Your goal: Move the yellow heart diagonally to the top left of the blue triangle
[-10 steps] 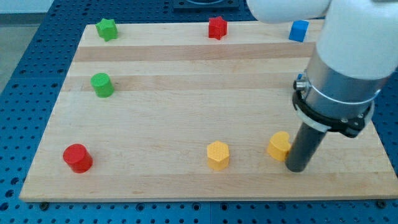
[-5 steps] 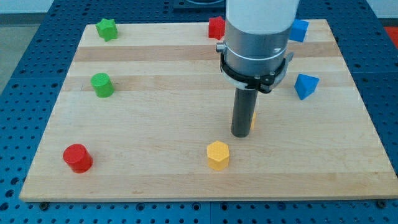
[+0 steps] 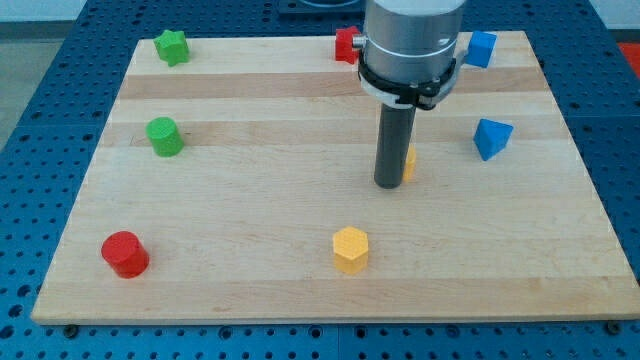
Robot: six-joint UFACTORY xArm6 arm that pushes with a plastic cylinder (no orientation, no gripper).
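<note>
The yellow heart [image 3: 410, 163] is almost wholly hidden behind my rod; only a sliver shows at the rod's right side, in the middle of the board. My tip [image 3: 388, 184] touches it from the view's lower left. The blue triangle [image 3: 491, 137] lies to the view's right of the heart, a little higher.
A yellow hexagon [image 3: 350, 249] sits near the bottom edge. A red cylinder [image 3: 125, 253] is at bottom left, a green cylinder [image 3: 164, 136] at left, a green star [image 3: 172, 46] at top left. A red star [image 3: 346, 44] and a blue cube [image 3: 482, 48] are at the top, partly hidden by the arm.
My tip and the yellow heart have moved from the board's lower right up and to the left, then further up toward the top. The other blocks have not moved.
</note>
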